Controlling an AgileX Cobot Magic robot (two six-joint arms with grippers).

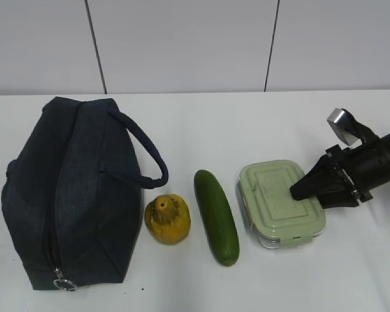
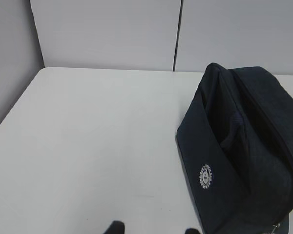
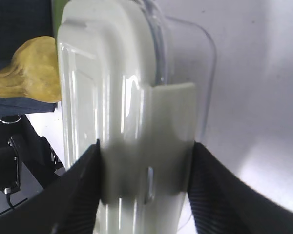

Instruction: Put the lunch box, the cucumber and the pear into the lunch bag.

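We see the right gripper (image 1: 310, 190) reaching in low from the right, jaws clamped across the lunch box (image 1: 281, 201) on the table, with cucumber (image 1: 216, 216), pear (image 1: 168, 219) and lunch bag (image 1: 65, 188) ranged leftward.

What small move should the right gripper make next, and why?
Probably lift the lunch box straight up. The right gripper has its fingers against both sides of the box, which sits on the table, and the lunch bag looks unzipped.
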